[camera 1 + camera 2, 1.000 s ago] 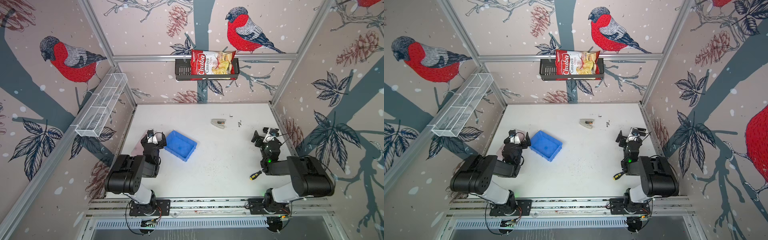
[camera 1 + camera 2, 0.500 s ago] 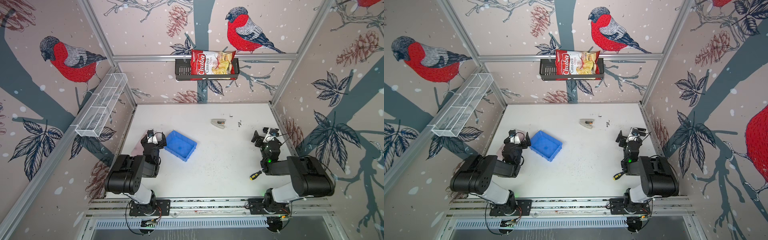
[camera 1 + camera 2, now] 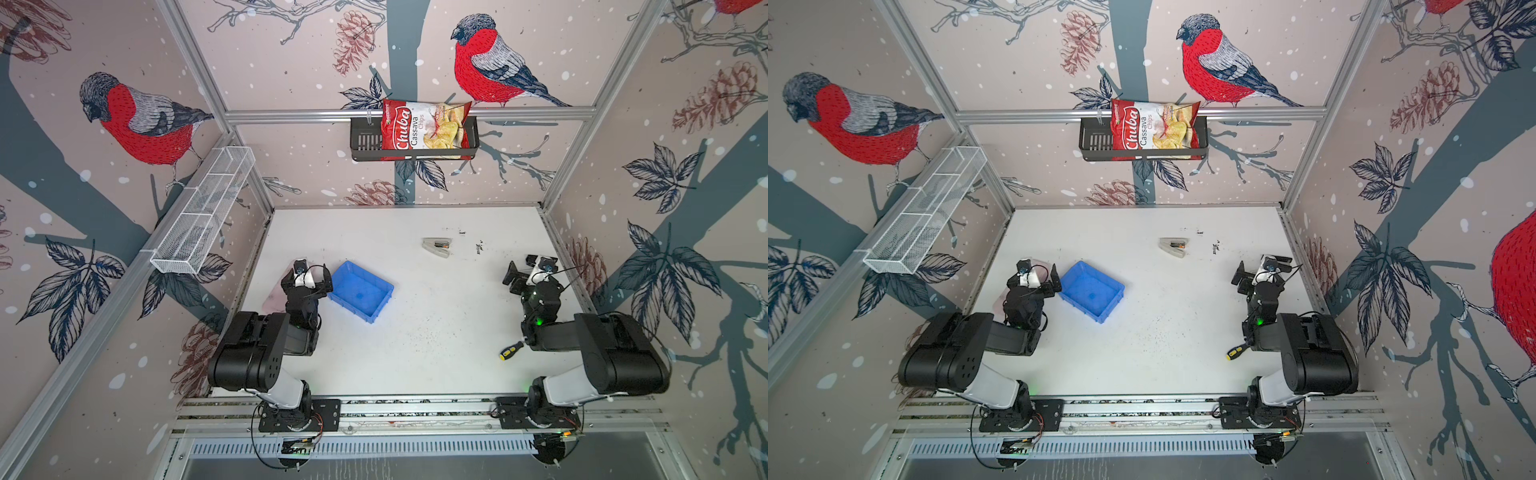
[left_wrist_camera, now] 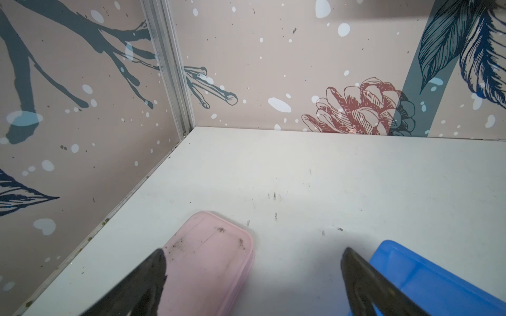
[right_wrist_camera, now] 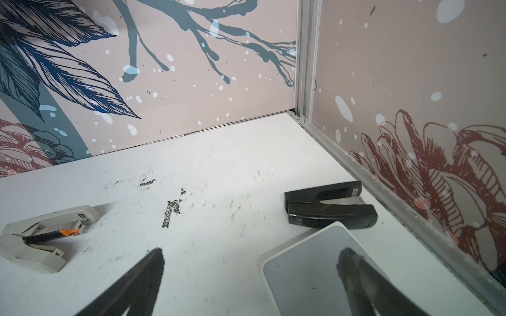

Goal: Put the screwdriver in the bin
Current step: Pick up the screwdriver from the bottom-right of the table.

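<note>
The screwdriver (image 3: 511, 350) (image 3: 1236, 352), with its black handle and yellow butt end, lies on the white table at the front right, right beside my right arm's forearm. Its shaft is hidden under the arm. The bin (image 3: 360, 291) (image 3: 1092, 291) (image 4: 438, 284) is a blue tray, empty, at the left centre. My left gripper (image 3: 307, 274) (image 4: 254, 251) is open with nothing in it, just left of the bin's corner. Farther back on the right, my right gripper (image 3: 534, 266) (image 5: 252, 250) is open and holds nothing, well beyond the screwdriver.
A pink flat case (image 4: 208, 260) lies under the left gripper's outer finger. A grey stapler (image 3: 436, 246) (image 5: 41, 235), a black stapler (image 5: 328, 208) and a flat grey-faced device (image 5: 315, 273) lie near the right gripper. A chips bag (image 3: 424, 129) sits in the wall basket.
</note>
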`<state>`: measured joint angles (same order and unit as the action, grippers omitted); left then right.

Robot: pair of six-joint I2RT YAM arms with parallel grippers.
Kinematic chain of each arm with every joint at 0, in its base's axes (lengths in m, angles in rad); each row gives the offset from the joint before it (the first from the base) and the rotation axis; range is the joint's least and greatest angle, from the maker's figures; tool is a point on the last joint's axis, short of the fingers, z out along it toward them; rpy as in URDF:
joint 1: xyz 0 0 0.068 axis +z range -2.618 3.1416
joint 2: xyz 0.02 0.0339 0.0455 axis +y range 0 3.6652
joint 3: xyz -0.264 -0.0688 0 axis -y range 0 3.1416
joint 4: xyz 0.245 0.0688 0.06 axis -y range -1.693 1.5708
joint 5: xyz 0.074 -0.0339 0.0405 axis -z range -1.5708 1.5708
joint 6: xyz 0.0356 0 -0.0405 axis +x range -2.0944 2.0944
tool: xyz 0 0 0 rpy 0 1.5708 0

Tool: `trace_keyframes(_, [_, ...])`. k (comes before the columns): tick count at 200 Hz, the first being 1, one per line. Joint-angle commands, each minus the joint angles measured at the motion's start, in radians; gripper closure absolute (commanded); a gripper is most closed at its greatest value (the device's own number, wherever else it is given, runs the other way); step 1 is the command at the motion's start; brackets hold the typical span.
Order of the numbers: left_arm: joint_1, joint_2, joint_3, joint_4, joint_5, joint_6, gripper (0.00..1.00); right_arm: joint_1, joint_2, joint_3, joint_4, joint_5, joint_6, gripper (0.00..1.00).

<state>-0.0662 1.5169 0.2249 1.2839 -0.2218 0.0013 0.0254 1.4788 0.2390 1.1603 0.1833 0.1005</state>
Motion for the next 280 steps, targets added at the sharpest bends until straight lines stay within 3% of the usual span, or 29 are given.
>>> trace_keyframes(1, [-0.024, -0.059, -0.001, -0.028, -0.027, 0.035, 0.02, 0.008, -0.039, 0.018, -0.047, 0.028, -0.017, 0.00])
trace_keyframes(42, [-0.118, -0.235, 0.003, -0.185, -0.057, 0.137, 0.02, 0.036, -0.186, 0.039, -0.204, 0.028, -0.030, 0.01])
trace_keyframes(79, [-0.148, -0.448, 0.055, -0.456, 0.212, 0.196, 0.03, 0.081, -0.388, 0.088, -0.480, 0.068, 0.080, 0.00])
trace_keyframes(121, [-0.254, -0.567, 0.080, -0.595, 0.370, 0.196, 0.02, 0.171, -0.540, 0.220, -0.980, 0.159, 0.281, 0.00])
trace_keyframes(149, [-0.354, -0.583, 0.101, -0.630, 0.475, 0.209, 0.02, 0.207, -0.597, 0.296, -1.247, 0.106, 0.404, 0.00])
trace_keyframes(206, [-0.519, -0.514, 0.169, -0.694, 0.667, 0.294, 0.02, 0.209, -0.713, 0.323, -1.684, 0.049, 0.798, 0.00])
trace_keyframes(243, [-0.584, -0.457, 0.195, -0.728, 0.761, 0.324, 0.02, 0.172, -0.719, 0.287, -1.813, -0.021, 0.873, 0.00])
trace_keyframes(280, [-0.635, -0.418, 0.222, -0.805, 0.802, 0.363, 0.02, 0.056, -0.731, 0.204, -1.816, -0.107, 0.876, 0.01])
